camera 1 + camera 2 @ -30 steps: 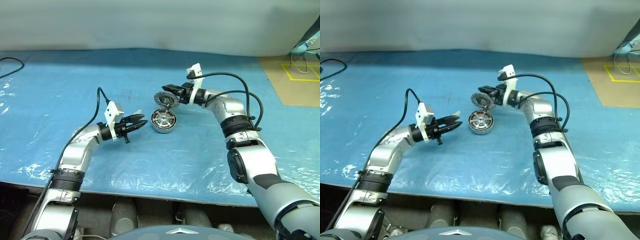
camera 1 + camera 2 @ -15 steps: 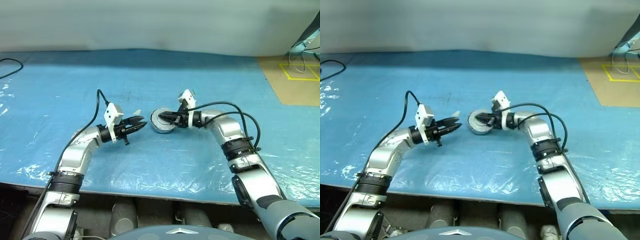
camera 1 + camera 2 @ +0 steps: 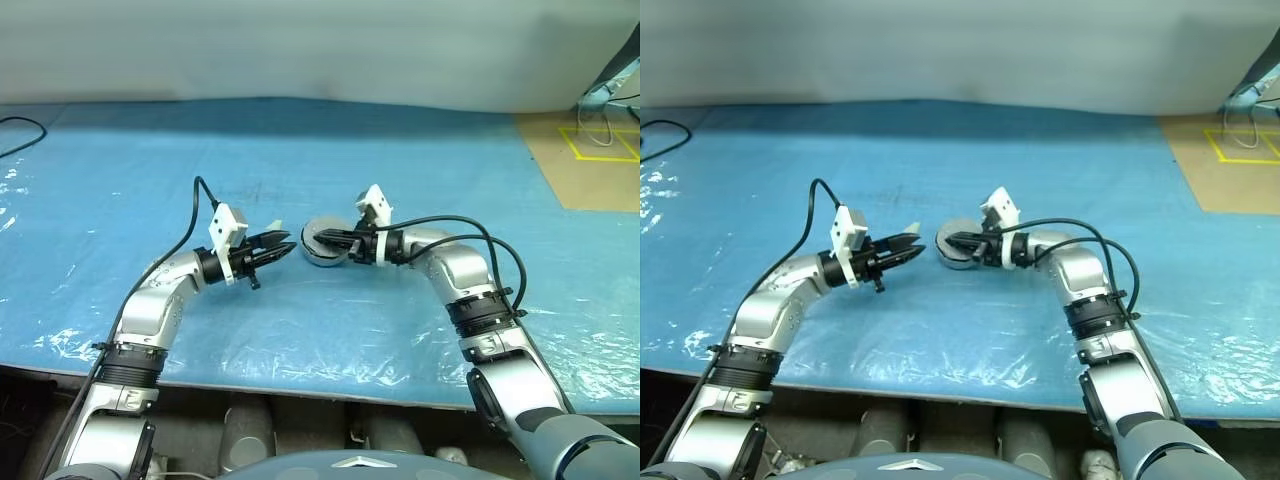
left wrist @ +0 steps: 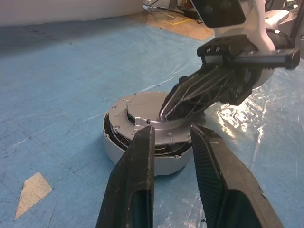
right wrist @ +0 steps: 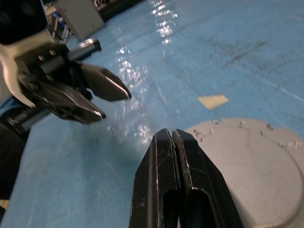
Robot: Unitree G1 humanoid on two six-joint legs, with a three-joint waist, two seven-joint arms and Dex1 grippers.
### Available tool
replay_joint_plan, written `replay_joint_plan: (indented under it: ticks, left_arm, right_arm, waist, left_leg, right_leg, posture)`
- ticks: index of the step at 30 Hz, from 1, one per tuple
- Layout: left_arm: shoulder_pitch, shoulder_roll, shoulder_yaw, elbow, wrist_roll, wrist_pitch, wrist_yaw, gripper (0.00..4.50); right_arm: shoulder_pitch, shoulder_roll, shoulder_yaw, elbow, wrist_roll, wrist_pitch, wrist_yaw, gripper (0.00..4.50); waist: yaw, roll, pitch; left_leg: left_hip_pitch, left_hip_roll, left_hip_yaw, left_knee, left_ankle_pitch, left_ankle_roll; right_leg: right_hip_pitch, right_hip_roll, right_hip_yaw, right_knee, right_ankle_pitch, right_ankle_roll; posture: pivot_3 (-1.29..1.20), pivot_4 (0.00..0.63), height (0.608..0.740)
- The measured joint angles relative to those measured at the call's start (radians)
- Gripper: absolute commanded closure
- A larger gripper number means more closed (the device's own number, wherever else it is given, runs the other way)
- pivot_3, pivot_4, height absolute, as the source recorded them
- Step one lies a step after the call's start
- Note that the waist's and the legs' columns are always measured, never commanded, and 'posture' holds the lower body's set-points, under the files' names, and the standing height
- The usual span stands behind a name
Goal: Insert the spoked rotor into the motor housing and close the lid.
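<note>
The left gripper (image 3: 281, 246) hovers level, fingers slightly parted and empty, aimed at the motor housing (image 4: 142, 159) lying flat on the blue sheet (image 3: 120, 160). The lid (image 4: 142, 116) rests on it, smooth face up, slightly askew. The right gripper (image 3: 322, 240), fingers pressed together and empty, lies across the lid.

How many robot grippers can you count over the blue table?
2. The left gripper hovers open just left of the motor housing; the right gripper is shut, lying over the lid atop it.
</note>
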Motion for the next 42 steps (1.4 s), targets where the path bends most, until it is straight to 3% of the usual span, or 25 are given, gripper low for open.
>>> replay_joint_plan:
  ticks: [3,14,38,42]
  left_arm:
    - [0.000,0.000,0.000,-0.004,-0.002,0.006,0.004,3.28]
    - [0.000,-0.001,0.000,-0.009,-0.003,0.007,0.009,3.28]
    - [0.003,0.000,-0.007,-0.010,0.000,0.006,0.011,3.28]
    - [0.003,0.000,-0.007,-0.009,0.001,0.005,0.013,3.28]
  right_arm:
    - [-0.005,-0.027,-0.005,-0.034,-0.006,-0.010,-0.016,3.88]
    - [0.047,-0.045,0.082,-0.046,-0.082,-0.066,-0.043,0.12]
    - [0.043,-0.045,0.146,0.038,-0.229,-0.265,-0.100,0.05]
    - [0.052,-0.037,0.148,0.045,-0.256,-0.315,-0.124,0.97]
  waist:
    - [0.000,0.000,0.000]
    - [-0.001,0.000,0.000]
    - [-0.002,0.000,0.000]
    - [-0.003,0.000,0.000]
  left_leg:
    - [0.000,0.000,0.000,-0.002,0.001,-0.001]
    - [0.000,0.000,0.000,-0.003,0.001,-0.001]
    - [0.001,0.000,0.000,-0.003,0.001,-0.001]
    - [0.001,0.000,0.000,-0.003,0.001,-0.001]
  right_leg:
    - [0.000,0.000,0.000,-0.001,0.000,0.000]
    - [0.000,0.000,0.000,-0.003,0.000,0.000]
    - [0.000,0.000,0.000,-0.003,0.000,0.000]
    - [0.000,0.000,0.000,-0.002,0.000,0.000]
  posture:
    - [0.00,0.150,0.740]
    - [0.00,0.150,0.740]
    - [0.00,0.150,0.740]
    - [0.00,0.150,0.740]
